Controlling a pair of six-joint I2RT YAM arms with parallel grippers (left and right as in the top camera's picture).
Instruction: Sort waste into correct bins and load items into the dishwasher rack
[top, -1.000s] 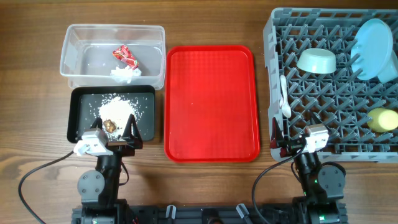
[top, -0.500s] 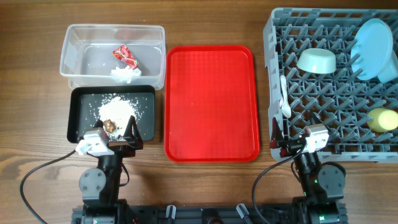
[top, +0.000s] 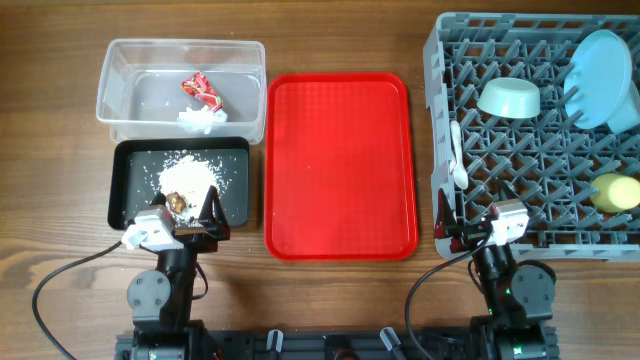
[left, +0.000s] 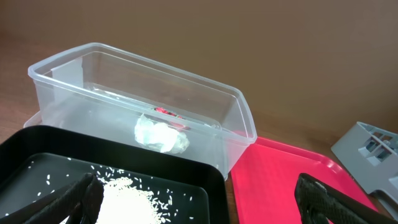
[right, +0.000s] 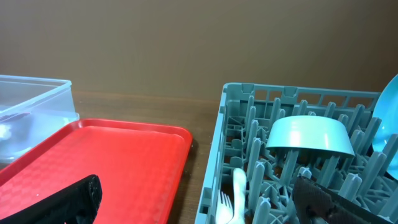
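Observation:
The red-and-white wrapper (top: 200, 89) and white tissue (top: 199, 122) lie in the clear tub (top: 130, 90). Rice-like crumbs (top: 190, 174) and a brown lump (top: 177, 200) lie in the black tray (top: 135, 165). The grey rack (top: 435, 60) holds a pale green bowl (top: 508, 98), a light blue plate (top: 598, 62), a yellow cup (top: 615, 192), and a white fork and spoon (top: 457, 160). My left gripper (left: 202, 208) is open and empty over the black tray's near edge. My right gripper (right: 202, 208) is open and empty at the rack's near left corner.
A flat red tray (top: 340, 165) lies between the bins and the rack, with nothing on it. Bare wood table (top: 60, 200) surrounds everything. A second light blue piece (top: 628, 108) rests against the plate.

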